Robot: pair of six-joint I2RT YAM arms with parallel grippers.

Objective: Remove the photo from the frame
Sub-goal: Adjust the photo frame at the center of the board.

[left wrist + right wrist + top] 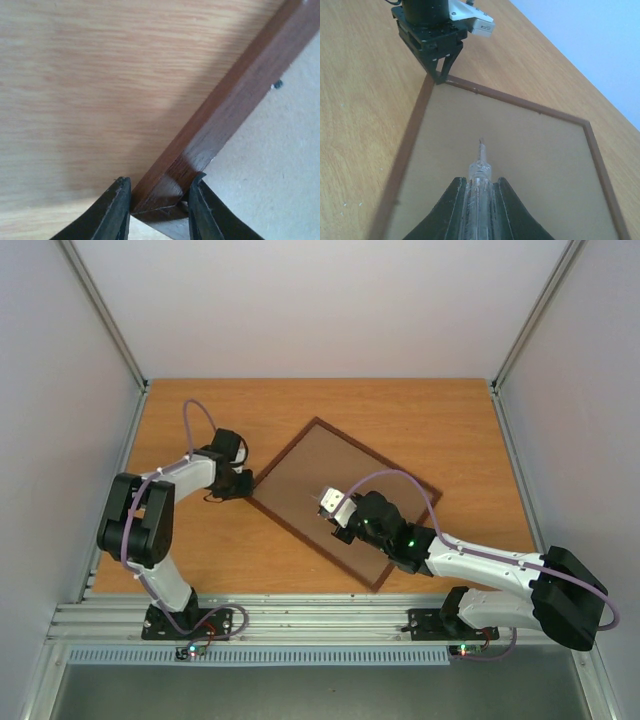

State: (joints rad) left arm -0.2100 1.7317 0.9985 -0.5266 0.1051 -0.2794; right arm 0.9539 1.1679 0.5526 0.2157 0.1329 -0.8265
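Observation:
The frame lies on the wooden table with its plain brown back up, turned diagonally. The photo is hidden under that back. My left gripper is at the frame's left corner. In the left wrist view the gripper is shut on that reddish-brown corner, one finger on each side of the rail. My right gripper hovers over the middle of the back. In the right wrist view the gripper is shut on a clear tool with a thin metal tip pointing at the back board.
The wooden table is enclosed by white walls on three sides with metal posts at the back corners. An aluminium rail carries both arm bases at the near edge. A small dark clip sits at the back board's edge.

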